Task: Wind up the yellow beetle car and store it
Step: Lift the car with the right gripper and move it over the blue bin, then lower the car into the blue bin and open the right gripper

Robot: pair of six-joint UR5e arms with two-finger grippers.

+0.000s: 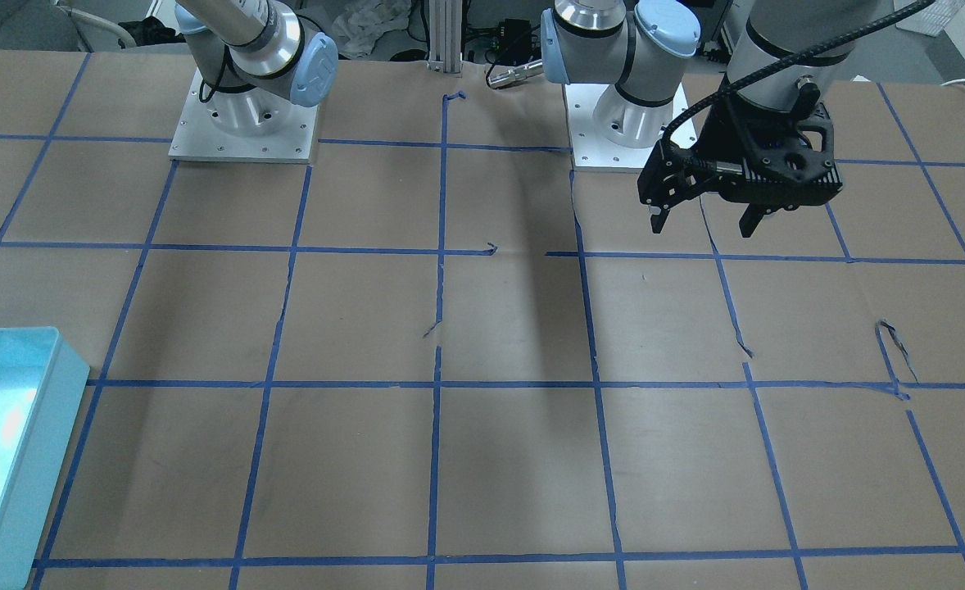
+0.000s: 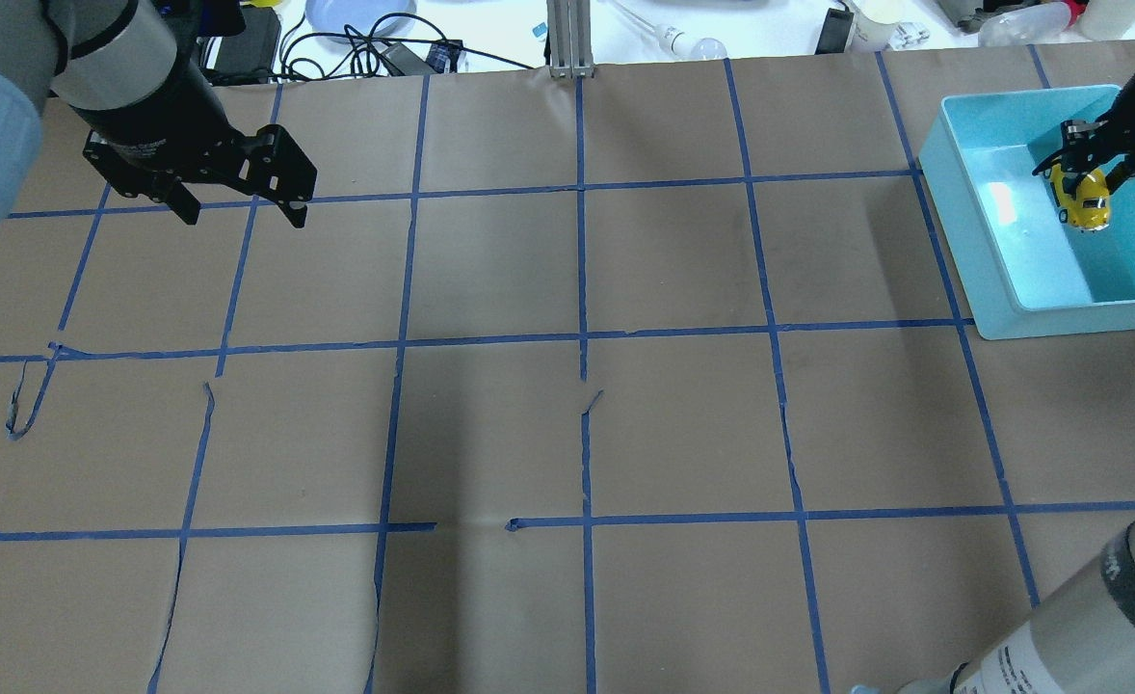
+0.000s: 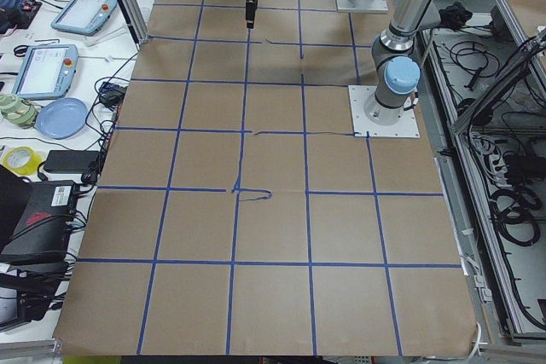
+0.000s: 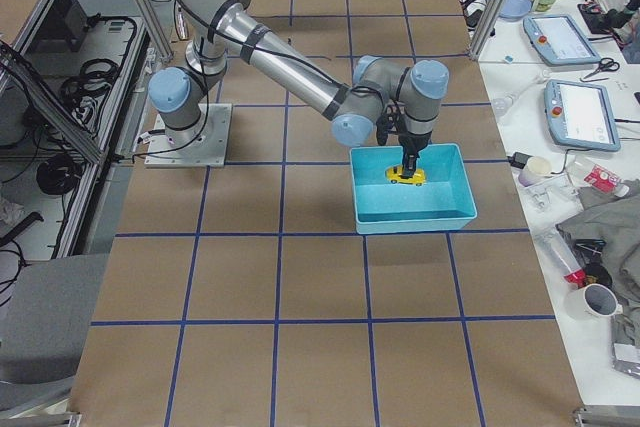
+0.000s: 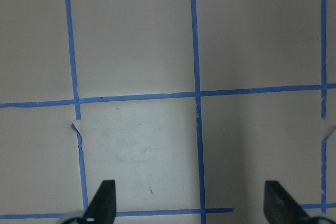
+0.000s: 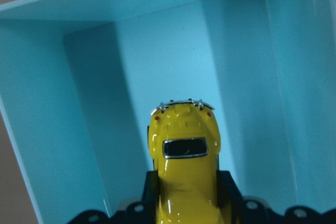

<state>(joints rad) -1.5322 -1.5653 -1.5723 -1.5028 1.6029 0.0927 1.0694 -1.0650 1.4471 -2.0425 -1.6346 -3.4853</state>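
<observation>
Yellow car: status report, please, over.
Right claw shut on yellow car, inside the blue bin. Left claw open, empty, over the table. Nothing seen blocking the drop.

Overhead: behind me, looking forward-down. Front: faces me, steep. Sides: along the table (image 3: 273,159) from each end. My right wrist, close in, shares teal bin (image 6: 52,108) and yellow beetle car (image 6: 185,177) with overhead.

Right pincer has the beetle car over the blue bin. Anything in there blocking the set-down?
Nothing visible does. The right pincer holds the yellow beetle car within the walls of the teal bin, and the floor showing around it is bare. The spot directly under the car is hidden.
</observation>
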